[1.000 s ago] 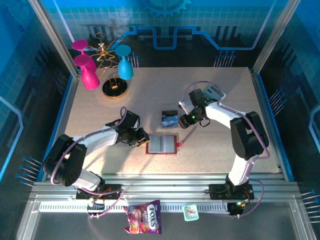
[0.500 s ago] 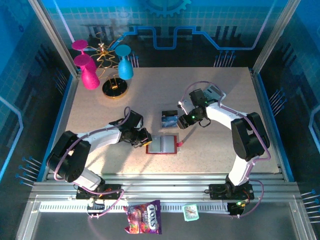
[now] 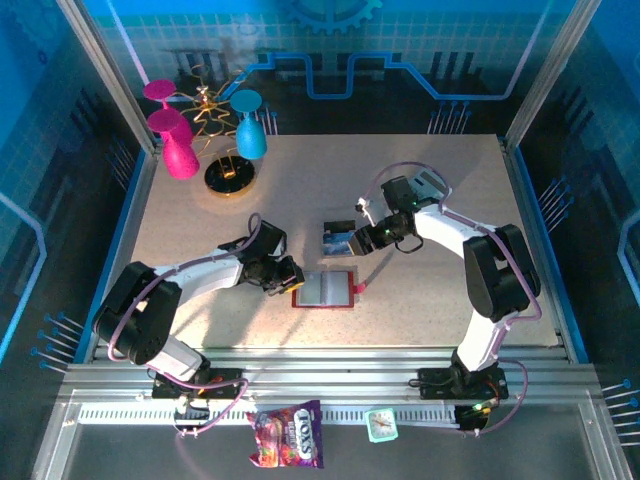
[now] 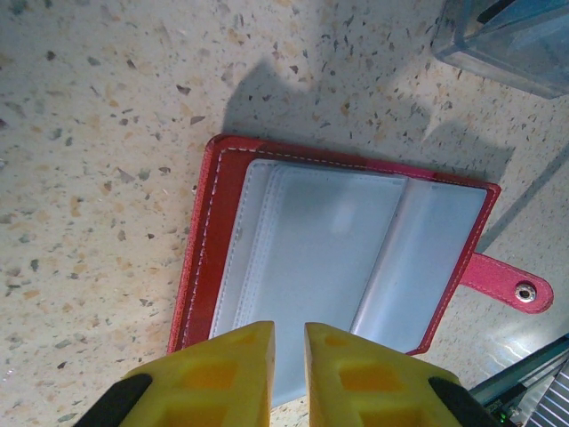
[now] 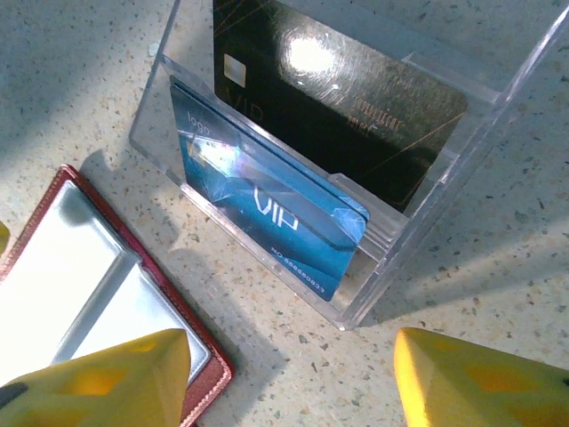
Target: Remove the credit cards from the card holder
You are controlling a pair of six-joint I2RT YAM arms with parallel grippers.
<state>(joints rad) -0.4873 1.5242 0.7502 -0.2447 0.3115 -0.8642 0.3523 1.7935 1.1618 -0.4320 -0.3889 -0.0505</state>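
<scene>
The red card holder [image 3: 325, 289] lies open and flat on the table, its grey pockets [image 4: 347, 258] facing up and its snap tab [image 4: 511, 285] out to the side. My left gripper [image 3: 289, 275] sits at its left edge, and the yellow fingers [image 4: 240, 374] are almost together over the near rim with nothing between them. A blue credit card [image 5: 267, 222] and a black card [image 5: 347, 98] stand in a clear plastic box [image 5: 391, 258] just behind the holder. My right gripper [image 5: 289, 356] hangs open over bare table between the holder's corner and the box.
Pink goblets [image 3: 175, 140], a teal goblet [image 3: 249, 125] and a gold stand [image 3: 230, 175] crowd the back left. A grey calculator [image 3: 430, 183] lies behind the right arm. A candy bag [image 3: 287, 435] and a small clock [image 3: 381, 425] rest on the front rail.
The left arm edged slightly right, toward the holder. The right wrist turned a little and moved toward the clear box. The holder and the cards have not moved.
</scene>
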